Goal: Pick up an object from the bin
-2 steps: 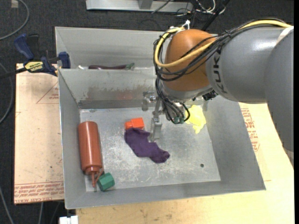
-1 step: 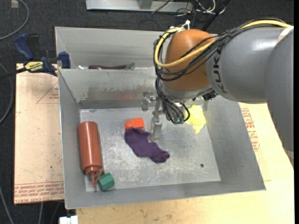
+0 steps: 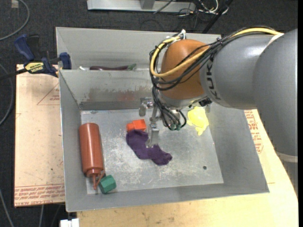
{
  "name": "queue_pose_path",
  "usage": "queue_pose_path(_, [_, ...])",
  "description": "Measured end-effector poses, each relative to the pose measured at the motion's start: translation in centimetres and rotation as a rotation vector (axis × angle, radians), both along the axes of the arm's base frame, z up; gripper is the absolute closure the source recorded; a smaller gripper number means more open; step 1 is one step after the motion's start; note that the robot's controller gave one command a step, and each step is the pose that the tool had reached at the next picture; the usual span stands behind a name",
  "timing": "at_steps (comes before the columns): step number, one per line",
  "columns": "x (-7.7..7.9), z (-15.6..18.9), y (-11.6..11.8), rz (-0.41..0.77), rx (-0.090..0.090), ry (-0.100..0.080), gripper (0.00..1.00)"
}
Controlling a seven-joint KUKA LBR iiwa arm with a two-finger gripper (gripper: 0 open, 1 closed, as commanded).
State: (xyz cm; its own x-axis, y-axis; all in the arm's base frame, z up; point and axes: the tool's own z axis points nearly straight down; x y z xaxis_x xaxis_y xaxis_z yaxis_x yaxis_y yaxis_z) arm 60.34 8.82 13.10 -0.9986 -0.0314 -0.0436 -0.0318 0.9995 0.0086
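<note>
My gripper [image 3: 154, 136] hangs below the arm's wrist in the middle of the bin, its tip down on the upper part of a floppy purple piece [image 3: 149, 150] that lies flat on the bin floor. A small orange block [image 3: 137, 125] sits just left of the gripper, touching the purple piece's top edge. A crumpled yellow thing [image 3: 199, 119] lies to the right of the gripper, partly under the arm.
A tall red-brown bottle [image 3: 91, 147] lies along the bin's left side, its nozzle pointing toward the front. A small green block [image 3: 108, 184] rests at its nozzle in the front left corner. The arm covers the bin's back right.
</note>
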Motion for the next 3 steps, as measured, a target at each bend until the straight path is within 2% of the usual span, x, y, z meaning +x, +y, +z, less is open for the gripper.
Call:
queue_pose_path(1, [-0.5,-5.1,0.6,0.024,-0.001,0.006,0.0])
queue_pose_path(2, [-1.2,-5.6,2.2,-0.052,0.006,-0.012,1.0])
queue_pose_path(3, [-1.2,-5.6,2.1,-0.053,0.006,-0.012,1.0])
